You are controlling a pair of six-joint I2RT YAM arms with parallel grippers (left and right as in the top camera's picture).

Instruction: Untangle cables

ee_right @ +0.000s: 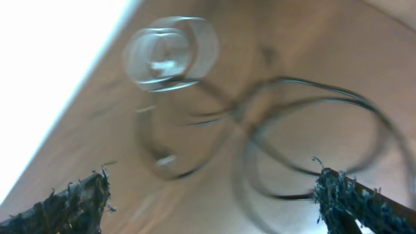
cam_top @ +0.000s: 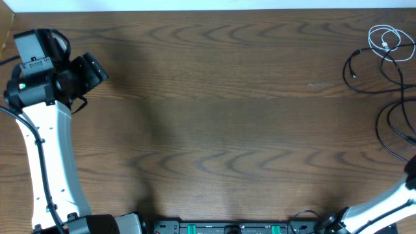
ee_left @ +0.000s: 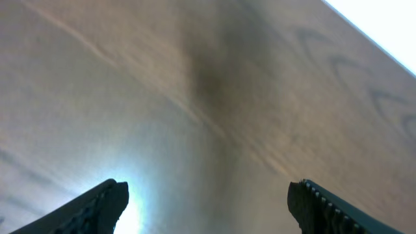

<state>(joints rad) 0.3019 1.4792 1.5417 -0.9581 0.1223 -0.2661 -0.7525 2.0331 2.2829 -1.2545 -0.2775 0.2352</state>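
While both arms hang above the wooden tabletop (cam_top: 214, 130), the left end effector (ee_left: 208, 208), at the upper left of the overhead frame, stands wide with nothing between its fingers. The right end effector (ee_right: 211, 201) is likewise spread wide and empty, over the cables. The white cable (cam_top: 389, 43) lies coiled in the upper right corner. The black cable (ee_right: 286, 78) loops just below it and meets the coil's edge.

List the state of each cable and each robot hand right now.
Short thin white cable, coiled in a small bundle, not held.
Long thin black cable, lying in loose loops, apparently overlapping the white coil, not held.
Left hand, open, empty.
Right hand, open, empty, above the cables.
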